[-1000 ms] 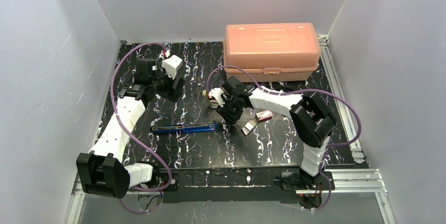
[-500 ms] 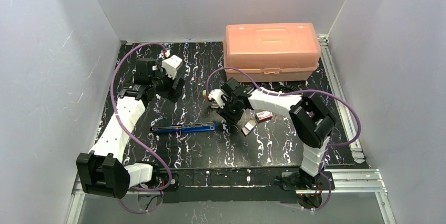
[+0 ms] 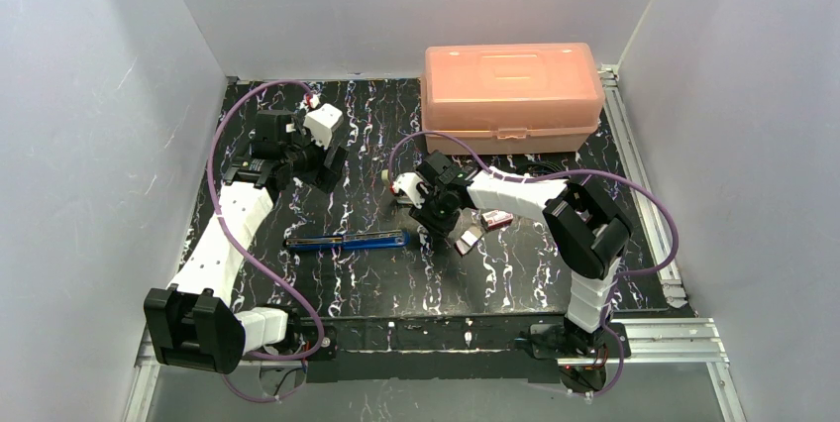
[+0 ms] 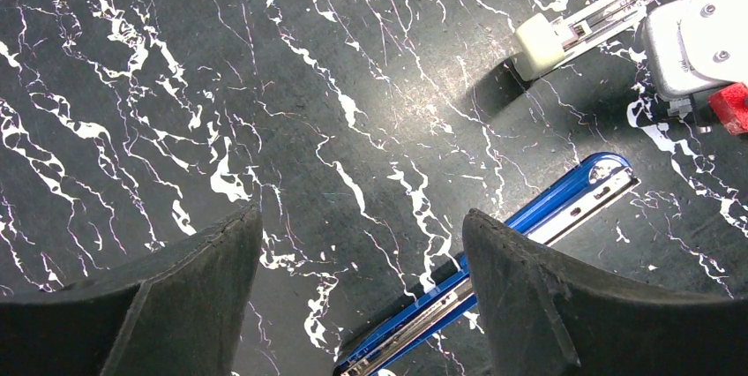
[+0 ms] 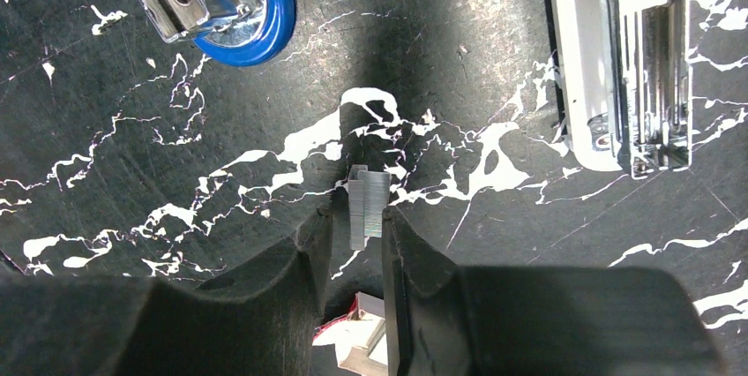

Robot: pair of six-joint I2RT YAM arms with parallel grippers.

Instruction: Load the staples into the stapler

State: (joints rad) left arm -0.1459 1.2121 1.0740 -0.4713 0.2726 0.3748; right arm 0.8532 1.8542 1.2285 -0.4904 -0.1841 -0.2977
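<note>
The blue stapler [image 3: 347, 240] lies opened out flat on the black marbled table, with its rounded end [image 5: 238, 5] in the right wrist view. My right gripper [image 5: 360, 217] points down just right of that end, its fingers slightly open around a short silvery strip of staples [image 5: 366, 204] that sticks out past the tips. The red staple box [image 3: 498, 216] and its pale tray [image 3: 468, 238] lie just right of this gripper. Farther left, my left gripper [image 4: 362, 217] hangs open above the table with nothing between its fingers. The stapler [image 4: 529, 226] runs under its right finger.
A white and metal piece with a rail and spring [image 5: 626, 58] lies on the table beyond the right gripper, and also shows as the same white piece [image 4: 573, 27] in the left wrist view. An orange plastic case [image 3: 512, 95] stands at the back right. White walls enclose the table.
The right gripper's fingers have not closed on the strip of staples, but the wrist has shifted slightly. The left arm and the stapler have not moved.
</note>
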